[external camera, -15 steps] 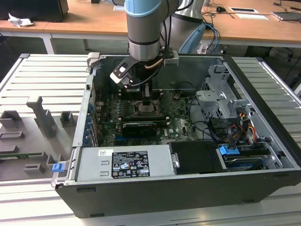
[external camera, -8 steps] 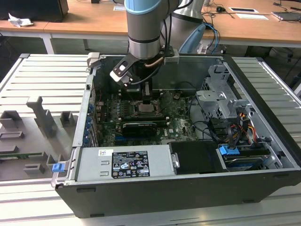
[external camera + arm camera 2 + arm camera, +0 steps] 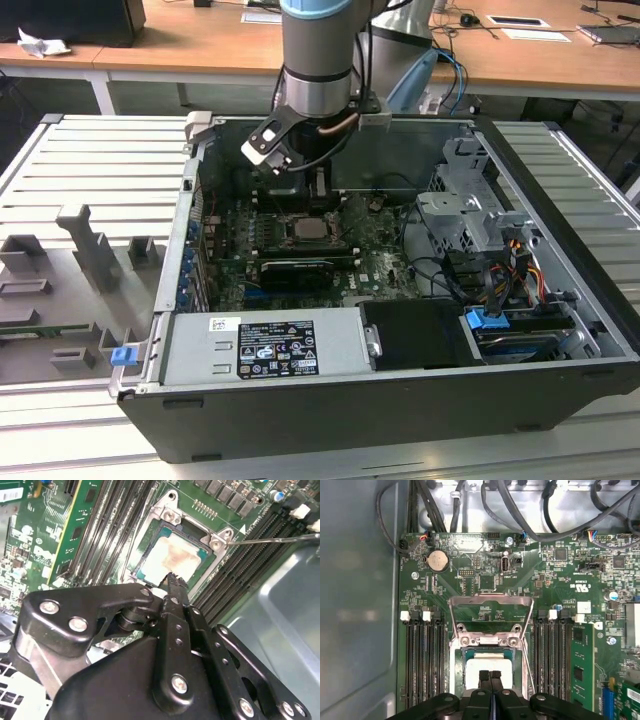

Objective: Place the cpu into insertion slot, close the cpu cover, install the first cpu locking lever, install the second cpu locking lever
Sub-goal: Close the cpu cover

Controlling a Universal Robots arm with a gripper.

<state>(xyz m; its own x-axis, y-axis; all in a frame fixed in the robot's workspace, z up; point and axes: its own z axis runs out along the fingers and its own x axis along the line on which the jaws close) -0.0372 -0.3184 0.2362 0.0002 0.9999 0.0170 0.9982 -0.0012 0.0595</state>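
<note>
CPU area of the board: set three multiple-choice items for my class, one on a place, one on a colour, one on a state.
1. Where is the cpu?
A. in the slot
B. between the gripper's fingers
C. on the case floor

2. What colour is the board?
A. blue
B. green
C. red

3. How does the cover stand?
A. shut flat over the cpu
B. lifted open on its hinge
C. taken off and laid outside the case

Answers:
1 A: the cpu lies flat inside the slot, below the shut gripper.
2 B: the board is green in both wrist views.
3 B: the cover is swung back from the slot, and the board shows through its window.
</note>
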